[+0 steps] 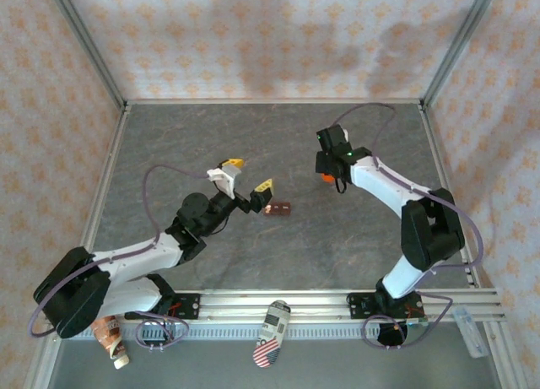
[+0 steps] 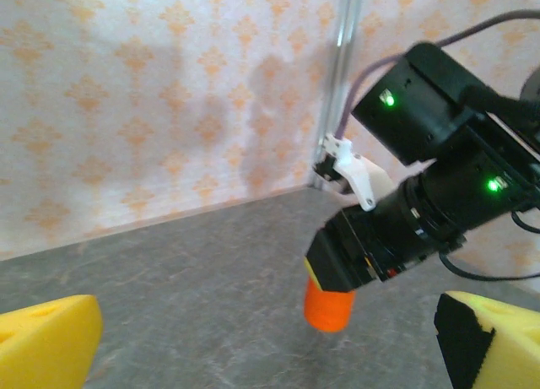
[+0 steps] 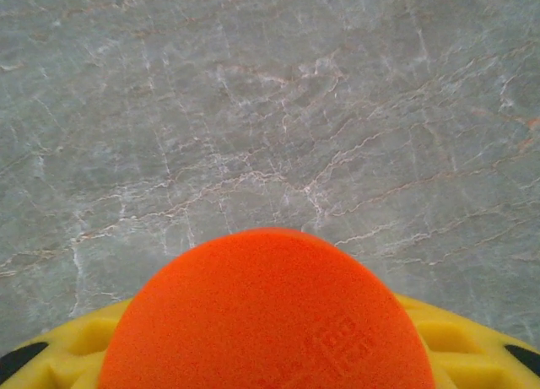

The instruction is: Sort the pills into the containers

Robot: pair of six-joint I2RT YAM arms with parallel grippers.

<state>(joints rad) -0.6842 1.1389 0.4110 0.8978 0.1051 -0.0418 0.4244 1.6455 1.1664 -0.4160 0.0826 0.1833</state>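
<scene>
- Grey, marble-veined surface [image 1: 169, 144] sits boxed in by pale walls with an orange flower pattern, and metal rails run along its edges.
- The containers [image 1: 277, 209], one small dark reddish-brown box, lie flat about the middle of the surface, a little nearer the near edge than the far one. Neither arm touches them. Whether any pills lie inside is too small to tell.
- The left gripper [image 1: 249, 175] hangs just beside the containers, on their far-left side. Its jaws are spread wide with nothing between them.
- In the left wrist view its yellow pads [image 2: 46, 338] stand at either side of a view of the surface, the right gripper and the orange bottle.
- Released and this close, it looks placed to reach the containers next, perhaps to steady or reposition them.
- The right gripper [image 1: 331, 171] is a little right of the middle of the surface, apart from the containers. It is clamped on the orange bottle [image 2: 329, 303].
- The bottle's free end pokes down past the gripper, close over the surface. Whether it touches I cannot tell.
- In the right wrist view that round orange end [image 3: 266, 313] sits between the yellow fingers [image 3: 80, 338].
- Holding the bottle off to that side probably keeps the middle free for the left arm.
</scene>
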